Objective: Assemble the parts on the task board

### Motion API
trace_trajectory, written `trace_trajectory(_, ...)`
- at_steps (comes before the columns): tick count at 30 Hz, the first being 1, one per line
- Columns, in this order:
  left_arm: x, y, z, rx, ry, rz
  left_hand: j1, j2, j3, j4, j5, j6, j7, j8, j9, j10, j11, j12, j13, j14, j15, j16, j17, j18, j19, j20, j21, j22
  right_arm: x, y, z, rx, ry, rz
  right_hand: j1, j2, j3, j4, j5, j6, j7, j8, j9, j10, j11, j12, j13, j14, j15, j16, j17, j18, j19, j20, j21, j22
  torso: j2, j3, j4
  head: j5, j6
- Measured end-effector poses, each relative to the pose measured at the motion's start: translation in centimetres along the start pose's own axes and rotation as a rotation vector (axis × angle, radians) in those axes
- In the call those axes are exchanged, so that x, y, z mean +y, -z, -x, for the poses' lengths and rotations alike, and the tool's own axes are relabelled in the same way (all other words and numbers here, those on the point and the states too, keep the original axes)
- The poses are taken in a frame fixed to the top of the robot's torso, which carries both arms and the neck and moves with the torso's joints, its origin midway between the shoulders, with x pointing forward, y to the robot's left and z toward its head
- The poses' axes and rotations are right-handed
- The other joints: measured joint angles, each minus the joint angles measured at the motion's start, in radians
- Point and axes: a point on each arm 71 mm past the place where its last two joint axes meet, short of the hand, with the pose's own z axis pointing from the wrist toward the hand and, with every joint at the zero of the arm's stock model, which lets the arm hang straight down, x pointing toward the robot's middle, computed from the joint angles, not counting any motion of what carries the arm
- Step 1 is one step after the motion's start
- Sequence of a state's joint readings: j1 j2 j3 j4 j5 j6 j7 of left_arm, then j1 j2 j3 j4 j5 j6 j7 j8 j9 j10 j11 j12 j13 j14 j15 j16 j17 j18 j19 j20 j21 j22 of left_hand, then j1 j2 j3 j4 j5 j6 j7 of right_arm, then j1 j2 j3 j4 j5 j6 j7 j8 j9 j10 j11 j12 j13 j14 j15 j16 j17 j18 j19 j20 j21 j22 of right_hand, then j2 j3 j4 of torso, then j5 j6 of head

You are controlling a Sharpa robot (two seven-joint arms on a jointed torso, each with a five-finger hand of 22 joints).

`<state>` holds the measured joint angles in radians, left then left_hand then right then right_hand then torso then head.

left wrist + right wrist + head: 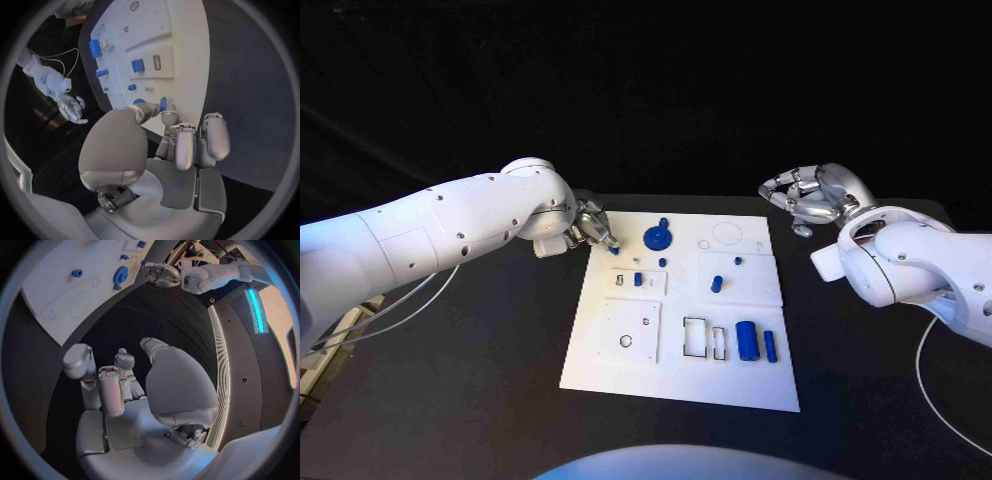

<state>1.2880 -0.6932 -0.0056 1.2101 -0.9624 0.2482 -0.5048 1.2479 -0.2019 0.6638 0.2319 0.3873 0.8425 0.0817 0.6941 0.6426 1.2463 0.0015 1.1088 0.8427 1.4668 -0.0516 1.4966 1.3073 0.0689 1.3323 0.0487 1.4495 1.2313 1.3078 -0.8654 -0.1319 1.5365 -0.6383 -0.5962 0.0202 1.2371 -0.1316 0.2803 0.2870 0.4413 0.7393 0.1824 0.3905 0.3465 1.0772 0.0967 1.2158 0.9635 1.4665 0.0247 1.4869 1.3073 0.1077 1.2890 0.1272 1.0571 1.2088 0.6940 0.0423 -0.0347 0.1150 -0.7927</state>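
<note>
My left hand [593, 229] is at the top left corner of the task board [678, 390]. Its thumb and a finger pinch a small blue part [163, 103], and the other fingers [185, 145] are curled in. The part is right at the board's edge, just above the white plate. I think I am about to carry it to its slot, so I want to keep the pinch firm but soft, and keep the part upright so it does not twist.

Near it on the board sits a round blue part [656, 237], so I must move slowly and not bump it. More blue parts stand lower down, like the two tall ones [756, 341] by the black outlines.

My right hand [808, 201] waits over the black counter [473, 400], past the board's top right corner. Its fingers are curled in with nothing in them. I would leave it there, out of the way.
</note>
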Motion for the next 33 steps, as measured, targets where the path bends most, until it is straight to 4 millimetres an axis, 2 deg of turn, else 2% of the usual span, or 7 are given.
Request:
trace_trajectory(8, -0.1, 2.2, -1.2, 0.015, 0.022, -0.058, -0.030, -0.022, 0.003, 0.002, 0.063, 0.023, -0.008, 0.008, 0.000, 0.020, -0.012, 0.003, 0.003, 0.000, -0.007, 0.008, 0.000, 0.000, 0.016, -0.005, 0.011, 0.028, -0.1, 0.0, 0.1, -0.002, 0.001, -0.002, 0.000, 0.000, 0.000, 0.000, 0.000, 0.000, 0.000, 0.000, 0.000, 0.000, 0.000, 0.000, 0.000, 0.000, 0.000, 0.000, 0.001, 0.000, 0.000, 0.000, 0.000, 0.000, -0.003, 0.0005, 0.0039, 0.002, -0.001)
trace_trajectory(11, -0.3, 2.8, -1.9, 0.015, 0.030, -0.080, -0.037, -0.022, 0.003, 0.002, 0.079, 0.024, -0.009, 0.008, 0.001, 0.026, -0.011, 0.003, 0.003, -0.003, -0.011, 0.008, 0.000, 0.000, 0.021, -0.008, 0.012, 0.032, -0.1, 0.1, 0.2, -0.003, 0.001, -0.002, 0.000, 0.000, 0.000, 0.000, 0.000, 0.000, 0.000, 0.000, 0.000, 0.000, 0.000, 0.000, 0.000, 0.000, 0.000, 0.000, 0.001, 0.000, 0.000, 0.000, 0.000, 0.000, -0.004, 0.0005, 0.0062, 0.003, -0.002)
trace_trajectory(12, -0.4, 2.8, -2.1, 0.015, 0.032, -0.085, -0.040, -0.024, 0.003, 0.002, 0.087, 0.027, -0.012, 0.009, 0.033, 0.028, -0.014, 0.003, 0.003, -0.001, -0.013, 0.010, 0.000, 0.000, 0.021, -0.008, 0.015, 0.035, -0.1, 0.1, 0.2, -0.003, 0.001, -0.002, 0.000, 0.000, 0.000, 0.000, 0.004, 0.000, 0.000, 0.000, 0.000, 0.000, 0.000, 0.000, 0.000, 0.000, 0.000, 0.000, 0.001, 0.000, 0.000, 0.000, -0.004, 0.000, -0.004, 0.0005, 0.0067, 0.003, -0.003)
trace_trajectory(16, -0.5, 3.0, -2.9, 0.010, 0.041, -0.101, -0.047, -0.031, 0.003, 0.002, 0.113, 0.034, -0.012, 0.015, 0.038, 0.038, -0.015, 0.006, 0.005, 0.000, -0.014, 0.012, 0.000, 0.000, 0.028, -0.011, 0.019, 0.047, -0.1, 0.1, 0.2, -0.003, 0.001, -0.003, 0.000, 0.000, 0.000, 0.000, 0.004, 0.000, 0.000, 0.000, 0.000, 0.000, 0.000, 0.000, 0.000, 0.000, 0.000, 0.000, 0.001, 0.000, 0.000, 0.000, -0.004, 0.000, -0.006, -0.0001, 0.0083, 0.004, -0.004)
trace_trajectory(31, 0.0, 2.4, -5.2, -0.031, 0.026, -0.102, -0.058, -0.036, 0.000, -0.001, 0.139, 0.036, -0.014, 0.015, 0.059, 0.042, -0.018, 0.006, 0.008, -0.002, -0.016, 0.017, 0.000, 0.000, 0.033, -0.013, 0.023, 0.055, -0.2, 0.1, 0.2, -0.004, 0.001, -0.004, 0.000, 0.000, 0.000, 0.000, 0.008, 0.000, 0.000, 0.000, 0.000, 0.000, 0.000, 0.000, 0.000, 0.000, 0.000, 0.000, 0.001, 0.000, 0.000, 0.000, -0.004, 0.000, -0.004, 0.0000, 0.0073, 0.010, -0.005)
trace_trajectory(32, -0.1, 2.4, -5.2, -0.034, 0.023, -0.102, -0.060, -0.036, 0.003, -0.004, 0.139, 0.036, -0.014, 0.015, 0.059, 0.042, -0.018, 0.006, 0.008, -0.004, -0.018, 0.017, 0.000, 0.000, 0.033, -0.013, 0.023, 0.056, -0.2, 0.1, 0.2, -0.004, 0.001, -0.004, 0.000, 0.000, 0.000, 0.000, 0.008, 0.000, 0.000, 0.000, 0.000, 0.000, 0.000, 0.000, 0.000, 0.000, 0.000, 0.000, 0.001, 0.000, 0.000, 0.000, -0.004, 0.000, -0.004, -0.0001, 0.0072, 0.010, -0.005)
trace_trajectory(33, -0.1, 2.4, -5.3, -0.038, 0.019, -0.102, -0.065, -0.041, 0.036, -0.036, 0.139, 0.036, -0.014, 0.015, 0.059, 0.042, -0.018, 0.006, 0.008, -0.004, -0.018, 0.017, 0.000, 0.000, 0.033, -0.013, 0.023, 0.056, -0.2, 0.1, 0.2, -0.004, 0.001, -0.004, 0.000, 0.000, 0.000, 0.000, 0.008, 0.000, 0.000, 0.000, 0.000, 0.000, 0.000, 0.000, 0.000, 0.000, 0.000, 0.000, 0.001, 0.000, 0.000, 0.000, -0.004, 0.000, -0.004, -0.0001, 0.0068, 0.010, -0.006)
